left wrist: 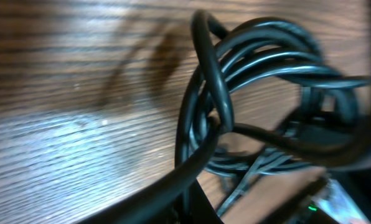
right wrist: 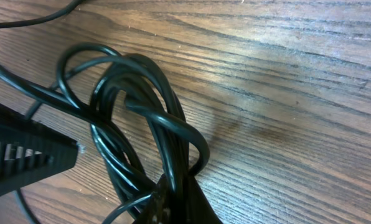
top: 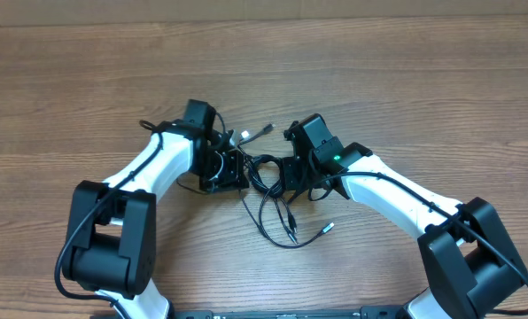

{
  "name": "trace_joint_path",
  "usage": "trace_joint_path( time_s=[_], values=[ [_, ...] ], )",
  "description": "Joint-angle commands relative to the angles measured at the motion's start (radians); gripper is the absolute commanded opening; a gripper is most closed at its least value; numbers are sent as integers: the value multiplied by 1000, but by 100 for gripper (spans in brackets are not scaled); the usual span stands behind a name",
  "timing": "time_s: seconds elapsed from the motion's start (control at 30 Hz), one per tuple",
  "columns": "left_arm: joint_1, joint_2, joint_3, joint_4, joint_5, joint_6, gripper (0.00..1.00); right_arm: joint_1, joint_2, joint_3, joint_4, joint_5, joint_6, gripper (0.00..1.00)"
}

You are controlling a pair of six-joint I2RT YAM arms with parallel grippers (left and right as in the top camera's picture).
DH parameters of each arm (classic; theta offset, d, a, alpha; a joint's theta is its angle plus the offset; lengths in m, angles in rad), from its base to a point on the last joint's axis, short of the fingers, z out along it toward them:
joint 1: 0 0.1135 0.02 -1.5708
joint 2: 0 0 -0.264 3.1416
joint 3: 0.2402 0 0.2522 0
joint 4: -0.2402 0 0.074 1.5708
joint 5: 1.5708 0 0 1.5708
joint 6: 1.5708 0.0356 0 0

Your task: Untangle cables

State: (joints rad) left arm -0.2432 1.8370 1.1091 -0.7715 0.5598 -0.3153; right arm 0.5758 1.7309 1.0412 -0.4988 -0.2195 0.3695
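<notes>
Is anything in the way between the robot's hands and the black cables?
No, nothing I can see. The left end effector and the right end effector are both right at the cables, one on each side of the tangle. Only the wooden table shows around them.

No text, label, brand, number or sign can be read in any of the three views. Nothing legible stands on the cables (top: 277, 190), on the left arm (top: 149, 164), on the right arm (top: 397, 190) or on the wooden table (top: 423, 71). The wrist views are too close and too blurred to show any marking on the cords.
</notes>
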Motion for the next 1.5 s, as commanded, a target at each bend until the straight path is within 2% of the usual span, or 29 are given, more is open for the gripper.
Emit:
trace_joint_path(
  time_s=[0.0,0.13,0.27,0.33,0.37,0.43,0.5,0.57,0.6,0.7,0.77,0.83,0.87,0.93,0.97,1.27,1.33,1.47],
  values=[
    [2,1,26,-41,-138,-30,4,-4,-9,7,6,2,-4,4],
    [29,1,105,-159,-204,-29,4,-4,-9,7,6,2,-4,4],
    [28,1,258,-315,-359,-40,5,-4,-9,7,7,2,-4,4],
    [21,1,308,-369,-459,-84,8,-4,-9,7,7,2,-4,4],
    [18,1,331,-397,-518,-109,12,-4,-9,7,7,2,-4,4],
    [13,1,372,-449,-619,-153,27,-4,-9,7,6,2,-4,4],
    [13,1,389,-478,-647,-163,38,-4,-9,7,6,2,-4,4],
    [13,1,394,-488,-631,-162,56,-4,-9,7,6,2,-4,4],
    [13,1,394,-486,-563,-142,68,-4,-9,7,6,2,-4,4],
    [8,1,393,-469,-264,-7,73,-4,-9,7,6,2,-4,4],
    [0,1,390,-461,-198,16,73,-4,-9,7,6,2,-4,4],
    [-14,1,381,-452,-206,16,64,-4,-9,7,5,2,-4,4],
    [-21,1,372,-447,-212,16,49,-4,-9,7,3,2,-4,4],
    [-34,1,334,-425,-211,13,11,-4,-9,7,2,2,-4,4],
    [-42,1,295,-400,-211,0,4,-4,-9,7,2,2,-4,4],
    [-53,2,13,-148,-231,-59,4,-4,-9,7,2,2,-4,4],
    [-52,2,-8,-103,-301,-60,4,-4,-9,7,2,2,-4,4],
    [-52,2,-8,-10,-543,-93,4,-4,-9,7,2,2,-4,4]
  ],
)
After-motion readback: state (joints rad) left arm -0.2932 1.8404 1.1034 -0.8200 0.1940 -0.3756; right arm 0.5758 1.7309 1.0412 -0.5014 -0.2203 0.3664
